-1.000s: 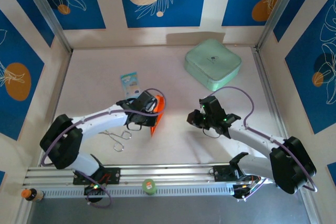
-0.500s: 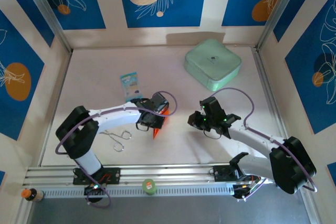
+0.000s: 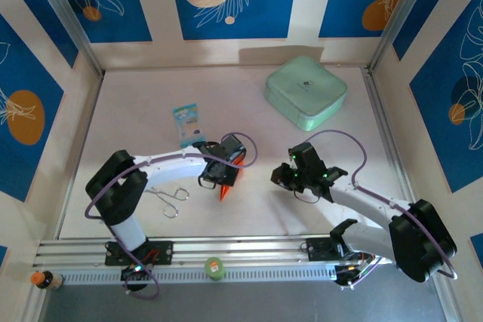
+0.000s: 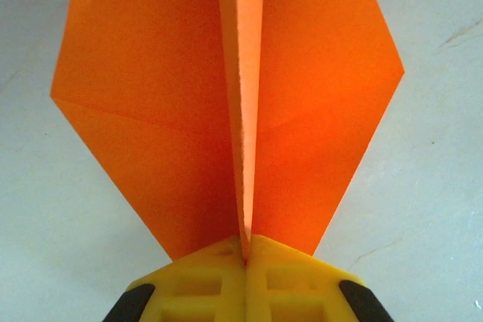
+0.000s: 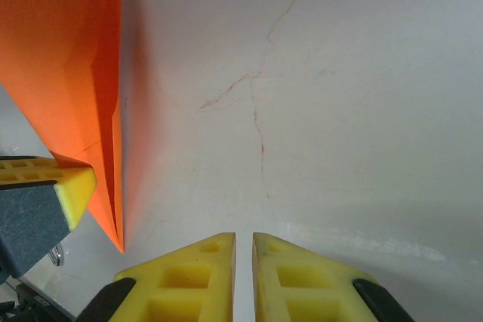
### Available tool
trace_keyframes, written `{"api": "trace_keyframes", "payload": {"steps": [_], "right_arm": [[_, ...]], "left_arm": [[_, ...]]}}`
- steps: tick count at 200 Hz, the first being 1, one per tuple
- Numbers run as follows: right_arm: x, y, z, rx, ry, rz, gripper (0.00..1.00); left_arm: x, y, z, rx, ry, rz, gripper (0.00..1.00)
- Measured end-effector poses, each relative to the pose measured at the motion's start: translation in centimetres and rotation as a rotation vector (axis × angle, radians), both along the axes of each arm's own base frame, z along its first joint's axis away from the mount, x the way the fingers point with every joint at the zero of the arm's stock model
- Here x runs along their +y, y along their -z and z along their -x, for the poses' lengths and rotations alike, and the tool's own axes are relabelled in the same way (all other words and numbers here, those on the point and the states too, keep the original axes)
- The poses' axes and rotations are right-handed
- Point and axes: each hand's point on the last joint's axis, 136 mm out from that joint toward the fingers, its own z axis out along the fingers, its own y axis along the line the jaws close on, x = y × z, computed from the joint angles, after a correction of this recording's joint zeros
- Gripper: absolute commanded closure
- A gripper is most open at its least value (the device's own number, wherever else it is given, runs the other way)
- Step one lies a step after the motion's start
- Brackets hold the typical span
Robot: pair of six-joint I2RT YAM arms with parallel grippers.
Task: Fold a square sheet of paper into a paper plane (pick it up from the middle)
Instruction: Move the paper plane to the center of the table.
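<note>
Plane (image 3: 224, 188) pinched in the left jaws, centre-left of the top view

Bench (image 3: 264, 122) pale, cracked in places; left arm (image 3: 166, 164) reaches from lower left, its jaws closed on the plane's centre crease; right jaws, right of centre, all but closed on nothing. Risk: thin paper held by the keel alone may slip or buckle if pressed to the bench; near-shut right jaws could nudge a wing open. The plane is bright orange and pointed; two creased wings splay from a raised fold.
</note>
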Motion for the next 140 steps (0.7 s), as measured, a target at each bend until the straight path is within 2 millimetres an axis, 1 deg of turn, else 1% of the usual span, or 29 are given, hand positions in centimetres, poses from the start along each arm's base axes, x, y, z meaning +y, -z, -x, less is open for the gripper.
{"api": "trace_keyframes", "payload": {"steps": [26,81,140], "right_arm": [[-0.04,0.19,0.17,0.007,0.0,0.0,0.86],[-0.05,0.21,0.18,0.008,0.0,0.0,0.85],[-0.01,0.23,0.24,0.01,-0.002,-0.002,0.85]], "left_arm": [[-0.24,0.15,-0.02,0.005,0.003,-0.006,0.95],[-0.37,0.53,-0.07,0.016,-0.002,-0.017,0.85],[-0.36,0.62,-0.05,0.019,-0.002,-0.02,0.82]]}}
